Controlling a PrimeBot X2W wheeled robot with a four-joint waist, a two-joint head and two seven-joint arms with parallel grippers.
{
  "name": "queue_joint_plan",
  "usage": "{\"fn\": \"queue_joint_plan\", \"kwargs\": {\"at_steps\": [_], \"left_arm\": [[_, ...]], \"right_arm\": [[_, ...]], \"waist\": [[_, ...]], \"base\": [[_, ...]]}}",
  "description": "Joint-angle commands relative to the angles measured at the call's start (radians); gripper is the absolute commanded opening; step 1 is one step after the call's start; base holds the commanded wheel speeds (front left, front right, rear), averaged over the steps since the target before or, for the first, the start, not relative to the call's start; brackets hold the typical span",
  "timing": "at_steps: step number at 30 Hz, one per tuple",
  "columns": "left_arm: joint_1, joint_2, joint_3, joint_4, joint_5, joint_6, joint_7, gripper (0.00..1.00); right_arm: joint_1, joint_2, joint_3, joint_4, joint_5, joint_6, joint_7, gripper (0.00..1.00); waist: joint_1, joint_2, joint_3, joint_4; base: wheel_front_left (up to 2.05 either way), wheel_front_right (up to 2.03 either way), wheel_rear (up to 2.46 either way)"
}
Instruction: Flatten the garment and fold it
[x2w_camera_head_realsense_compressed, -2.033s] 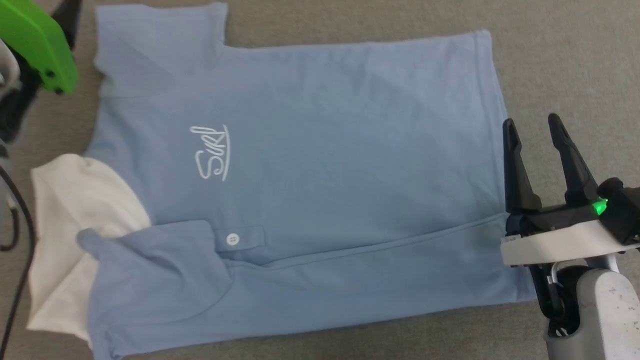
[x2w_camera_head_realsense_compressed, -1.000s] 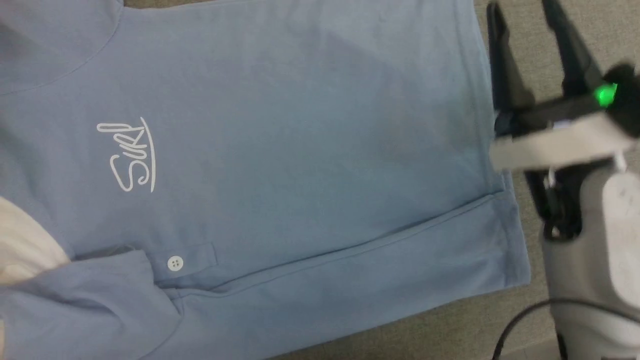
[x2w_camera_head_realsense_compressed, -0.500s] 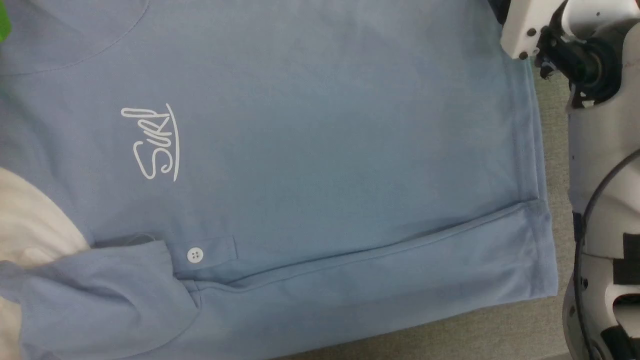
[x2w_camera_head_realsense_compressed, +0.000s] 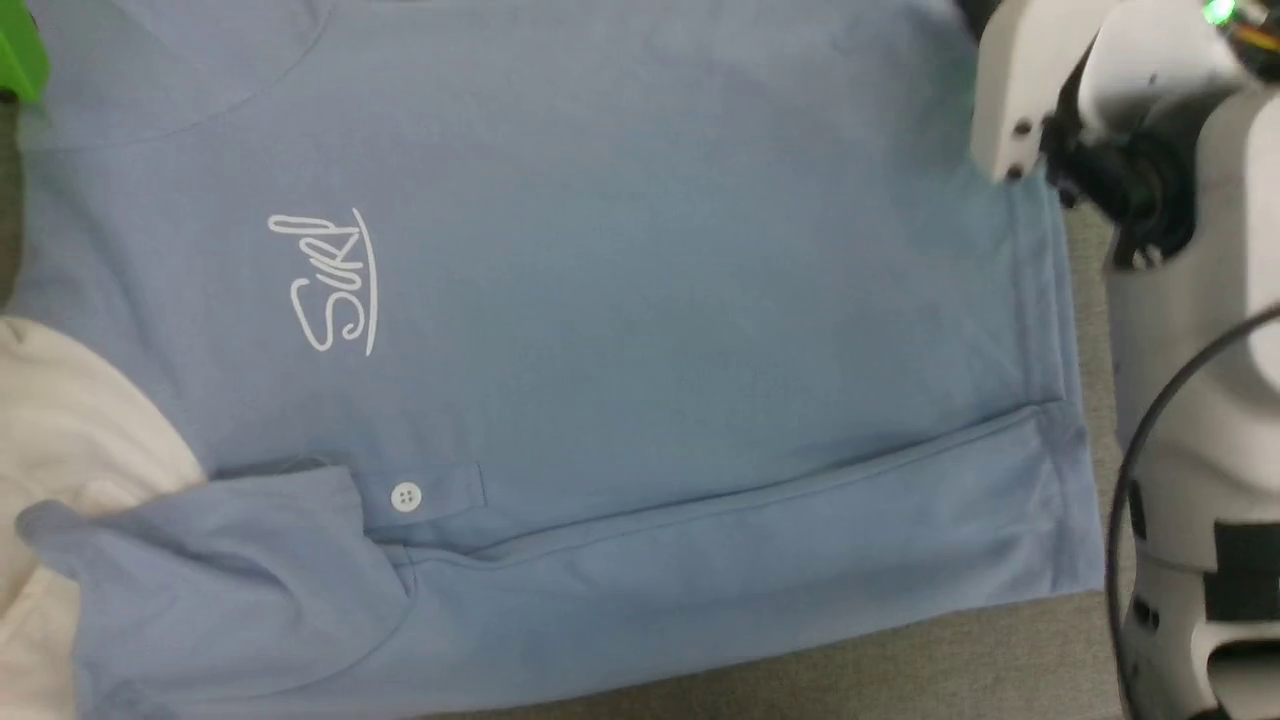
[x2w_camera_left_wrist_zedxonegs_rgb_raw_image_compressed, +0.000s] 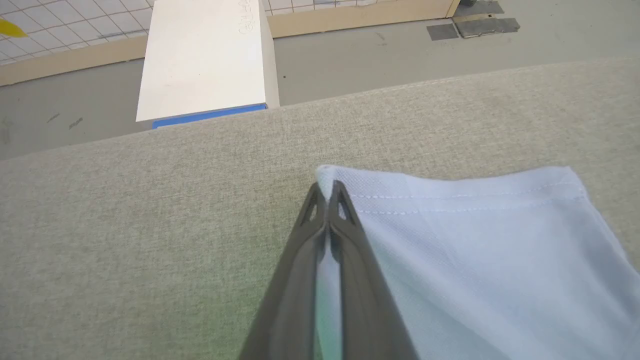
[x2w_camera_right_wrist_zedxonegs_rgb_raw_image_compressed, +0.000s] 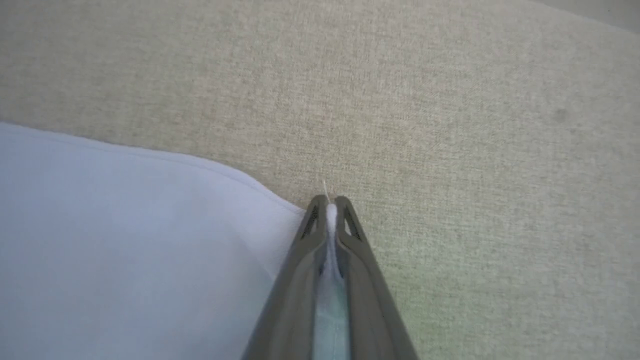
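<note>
The light blue polo shirt (x2w_camera_head_realsense_compressed: 640, 300) lies spread on the grey cloth-covered table, its white chest logo (x2w_camera_head_realsense_compressed: 325, 285) and a white button (x2w_camera_head_realsense_compressed: 405, 497) facing up. The white collar (x2w_camera_head_realsense_compressed: 70, 440) is at the left, and the near side is folded over along a long crease. My left gripper (x2w_camera_left_wrist_zedxonegs_rgb_raw_image_compressed: 328, 190) is shut on a far corner of the shirt (x2w_camera_left_wrist_zedxonegs_rgb_raw_image_compressed: 475, 240). My right gripper (x2w_camera_right_wrist_zedxonegs_rgb_raw_image_compressed: 330, 202) is shut on a corner of the shirt's edge (x2w_camera_right_wrist_zedxonegs_rgb_raw_image_compressed: 150, 240). In the head view the right wrist (x2w_camera_head_realsense_compressed: 1040, 90) sits over the shirt's far right hem, with the fingers right at the top edge.
The pale right forearm (x2w_camera_head_realsense_compressed: 1190, 330) and a black cable (x2w_camera_head_realsense_compressed: 1150, 440) stand along the shirt's right side. A green part of the left arm (x2w_camera_head_realsense_compressed: 20, 50) shows at the top left. Beyond the table's far edge lies a white board (x2w_camera_left_wrist_zedxonegs_rgb_raw_image_compressed: 205, 55) on the floor.
The head camera has moved closer and shifted. My right gripper, open beside the hem two seconds ago, has gone up the view to the shirt's far right corner.
</note>
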Motion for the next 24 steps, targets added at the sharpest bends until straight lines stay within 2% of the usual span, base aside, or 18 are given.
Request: {"fn": "queue_joint_plan", "kwargs": {"at_steps": [1, 9, 12, 18, 24], "left_arm": [[0.033, -0.001, 0.012, -0.001, 0.001, -0.008, -0.042, 0.00], [0.234, -0.043, 0.042, -0.049, -0.043, -0.041, -0.254, 0.00], [0.331, -0.062, 0.051, -0.091, -0.068, -0.038, -0.302, 0.00], [0.571, -0.093, 0.073, -0.181, -0.109, 0.005, -0.378, 0.00], [0.818, -0.121, 0.087, -0.260, -0.156, 0.049, -0.413, 0.00]], "right_arm": [[0.032, -0.010, 0.014, -0.012, 0.013, -0.001, -0.047, 0.00], [0.224, -0.048, 0.030, -0.061, 0.040, -0.001, -0.353, 0.00], [0.304, -0.061, 0.031, -0.065, 0.047, -0.001, -0.424, 0.00], [0.459, -0.104, 0.040, -0.068, 0.049, -0.001, -0.527, 0.00], [0.570, -0.153, 0.049, -0.065, 0.065, -0.001, -0.554, 0.00]], "waist": [[-0.0001, 0.0031, -0.054, 0.010], [-0.0001, 0.0031, -0.220, 0.058], [-0.0001, 0.0031, -0.277, 0.080], [-0.0001, 0.0031, -0.392, 0.117], [-0.0001, 0.0031, -0.472, 0.150]], "base": [[0.00, 0.00, 0.00], [0.00, 0.00, 0.00], [0.00, 0.00, 0.00], [0.00, 0.00, 0.00], [0.00, 0.00, 0.00]]}}
